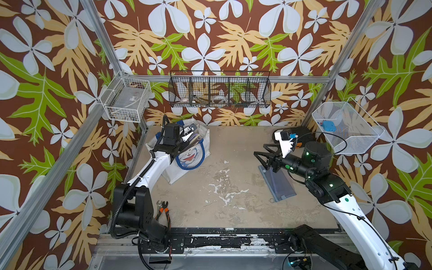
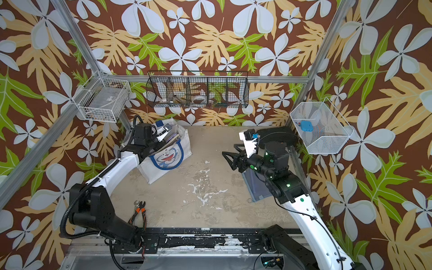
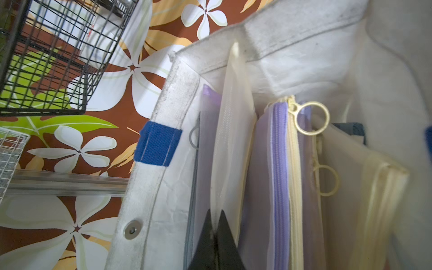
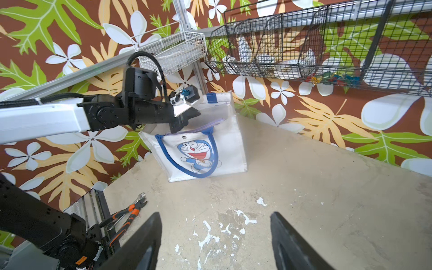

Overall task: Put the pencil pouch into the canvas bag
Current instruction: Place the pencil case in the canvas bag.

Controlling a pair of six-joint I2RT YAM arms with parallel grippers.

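Low in both top views, beside the left arm's base: orange-handled pliers [image 1: 163, 208] [image 2: 139, 210], flat on the table [image 1: 233, 205].

Right of centre, the blue-grey pencil pouch [image 1: 281, 185] [image 2: 256, 189]. Lies flat on the table, outside the bag and partly under the right arm. Runs its long axis from upper left to lower right of the frame, ring pull at the lower end.

Just past its upper end in the picture, the right gripper [image 1: 260, 149] [image 4: 215, 215]. Hangs clear of the table, jaws spread wide, nothing between them. Points toward frame left.

Further back, left of centre, the canvas bag [image 1: 178, 175] [image 4: 233, 145]. Stands on the table, mouth open upward, cat face on the side toward the right arm.

Inside it, in the left wrist view, the left gripper [image 3: 215, 214]. Pinches the edge of a cream pencil pouch [image 3: 233, 140], fingertips clenched together on it. That pouch on edge beside a purple pouch [image 3: 278, 175] and a yellow pouch [image 3: 374, 198], long axis from bottom centre toward the top of the frame.

At the back right, a black hard case [image 1: 304, 133]. On the far wall, a black wire basket [image 1: 219, 90].
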